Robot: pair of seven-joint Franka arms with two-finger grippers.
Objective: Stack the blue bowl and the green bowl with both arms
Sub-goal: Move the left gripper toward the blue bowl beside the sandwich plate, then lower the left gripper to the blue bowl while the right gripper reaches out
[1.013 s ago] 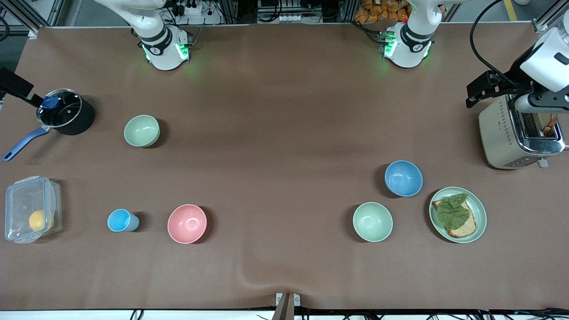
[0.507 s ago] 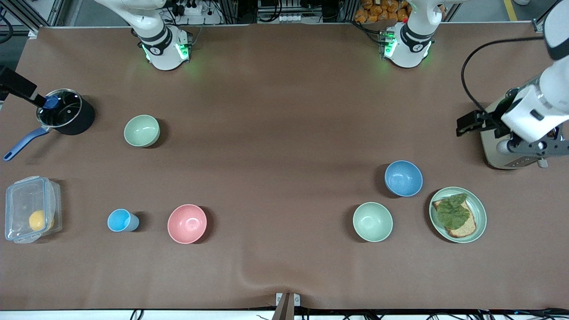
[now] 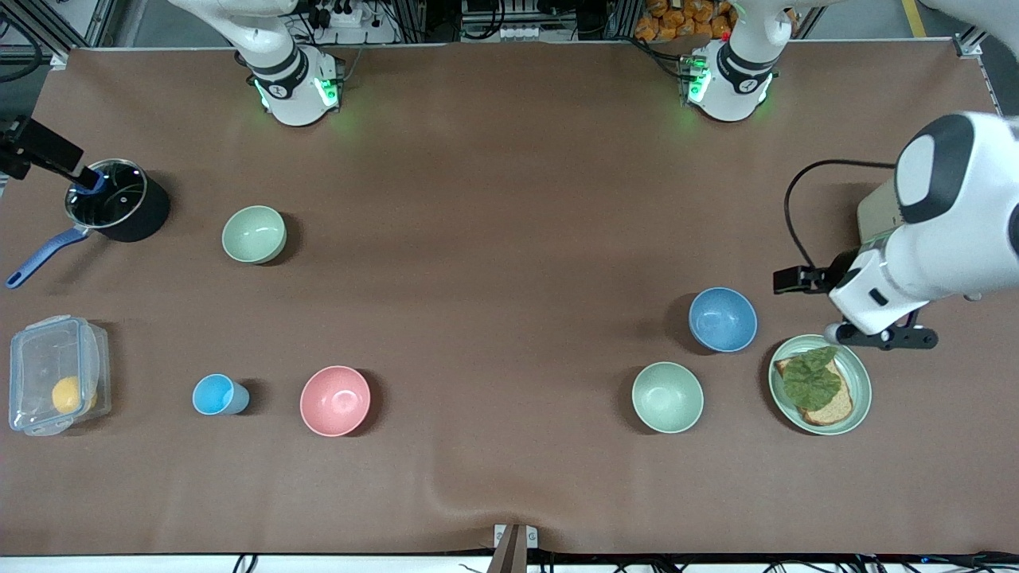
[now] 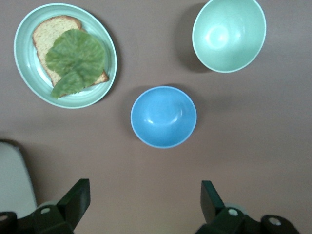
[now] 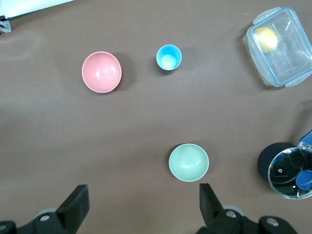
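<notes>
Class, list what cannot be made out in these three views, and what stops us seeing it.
- Front view: the cream toaster is mostly hidden by the left arm; its open left gripper hangs over the table beside the round blue plastic bowl.
- Front view: the open right gripper, by the black glass-lidded pot, is cut off by the picture's edge.
- Yellow item in the clear plastic box: too small to identify.

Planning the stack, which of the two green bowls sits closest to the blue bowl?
The green bowl beside the plate, just nearer the front camera than the blue bowl; the other green bowl sits by the pot.
</notes>
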